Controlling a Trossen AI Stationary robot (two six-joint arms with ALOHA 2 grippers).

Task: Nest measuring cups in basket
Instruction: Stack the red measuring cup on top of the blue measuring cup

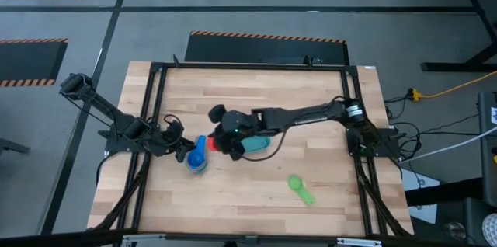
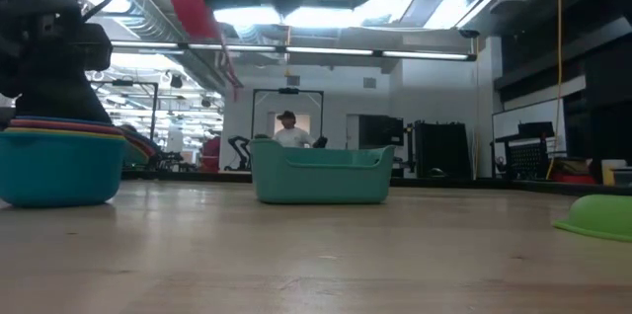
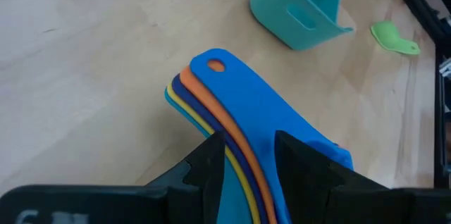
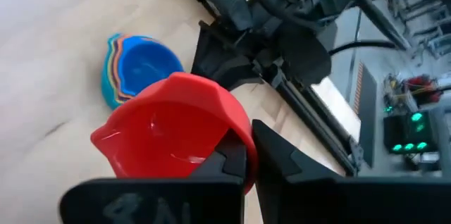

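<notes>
**Red cup in the air, stack held at its handles**

The right hand [image 4: 243,155] is closed on the rim of the red cup [image 4: 173,129] and holds it above the wooden surface [image 1: 256,92], over the middle of it. In the low view the red cup [image 2: 190,6] hangs high, between the stack and the basket.

The left hand [image 3: 250,155] grips the handles of the stack of cups [image 3: 243,111], its fingers narrow around them. The stack [image 1: 197,156] stands on the surface, and its top cup is blue; orange, dark blue, yellow and light blue edges show under it.

The teal basket [image 2: 321,174] stands upright on the surface, a clear gap to the right of the stack and partly under the right arm. The green cup [image 1: 300,188] lies alone on the surface, well apart from the basket, nearer the front edge.
</notes>
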